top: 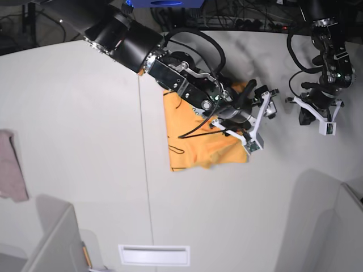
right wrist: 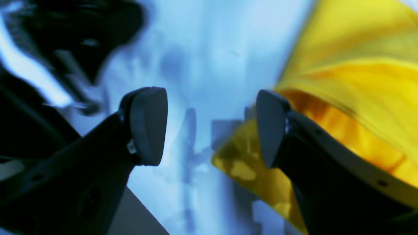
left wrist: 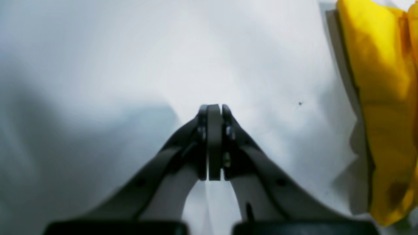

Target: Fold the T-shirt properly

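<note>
The orange-yellow T-shirt (top: 198,144) lies bunched and partly folded at the table's middle, with thin black lines on it. It also shows in the right wrist view (right wrist: 359,75) and at the right edge of the left wrist view (left wrist: 382,98). My right gripper (top: 261,122) hangs over the shirt's right edge. In its own view the right gripper (right wrist: 209,127) is open, with nothing between the pads and the cloth beside and behind one finger (right wrist: 271,127). My left gripper (top: 316,116) is off the shirt to the right. In its own view the left gripper (left wrist: 214,109) is shut and empty over bare table.
A small pinkish cloth (top: 11,164) lies at the far left edge. Grey bin walls stand at the bottom left (top: 54,238) and bottom right (top: 323,221). A white slot (top: 153,255) sits at the front. Cables (top: 249,20) run along the back edge.
</note>
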{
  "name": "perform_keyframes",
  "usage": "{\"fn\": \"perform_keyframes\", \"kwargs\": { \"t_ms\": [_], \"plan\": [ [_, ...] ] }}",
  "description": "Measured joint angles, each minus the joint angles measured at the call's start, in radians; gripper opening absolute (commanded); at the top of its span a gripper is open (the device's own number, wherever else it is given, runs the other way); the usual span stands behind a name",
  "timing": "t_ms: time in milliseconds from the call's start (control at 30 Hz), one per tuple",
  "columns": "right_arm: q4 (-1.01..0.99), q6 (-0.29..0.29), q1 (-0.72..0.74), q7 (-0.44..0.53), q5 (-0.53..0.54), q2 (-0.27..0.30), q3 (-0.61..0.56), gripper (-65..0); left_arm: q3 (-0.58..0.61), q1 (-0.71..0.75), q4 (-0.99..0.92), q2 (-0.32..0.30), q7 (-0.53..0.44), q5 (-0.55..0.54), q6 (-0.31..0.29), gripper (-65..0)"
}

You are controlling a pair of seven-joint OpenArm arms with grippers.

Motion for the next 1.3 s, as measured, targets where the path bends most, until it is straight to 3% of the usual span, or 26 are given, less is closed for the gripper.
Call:
{"fn": "perform_keyframes", "kwargs": {
  "t_ms": [167,300,367,467,500,667,833,933,1300],
  "plan": [
    [-0.008,-0.003,0.093,0.073,0.146,0.008,-0.063,-26.0,-0.008,-0.003,0.0,-0.033,-0.003,0.0,-0.003,-65.0],
    [0.055,-0.035,0.161,-0.003,0.163,0.023,-0.064,-26.9,-0.079,0.003,0.0,-0.042,0.0,0.0,-0.008,-65.0],
    [0.119,-0.073,0.159,-0.069,0.175,0.075,-0.005,-34.1,-0.103,0.002,0.0,-0.046,-0.001,0.001,0.001,-65.0],
    [0.196,-0.114,0.129,-0.134,0.153,0.186,0.085,-59.9,-0.123,0.009,0.0,-0.042,-0.002,0.0,0.0,-65.0],
    [0.212,-0.114,0.117,-0.147,0.156,0.213,0.12,-65.0,-0.128,0.018,0.0,-0.041,-0.004,-0.003,0.0,-65.0],
    [0.219,-0.115,0.022,-0.159,0.161,0.277,0.271,-65.0,-0.149,0.047,0.005,-0.043,0.006,0.0,0.003,-65.0],
    [0.201,-0.111,-0.023,-0.166,0.153,0.35,0.312,-65.0,-0.179,0.058,0.005,-0.04,-0.004,-0.01,-0.015,-65.0],
    [0.14,-0.109,-0.029,-0.151,0.158,0.341,0.313,-65.0,-0.203,0.075,0.009,-0.043,0.001,0.006,0.005,-65.0],
    [0.035,-0.109,-0.024,-0.142,0.159,0.285,0.31,-65.0,-0.222,0.085,0.021,-0.042,0.001,-0.004,-0.01,-65.0]
  ]
}}
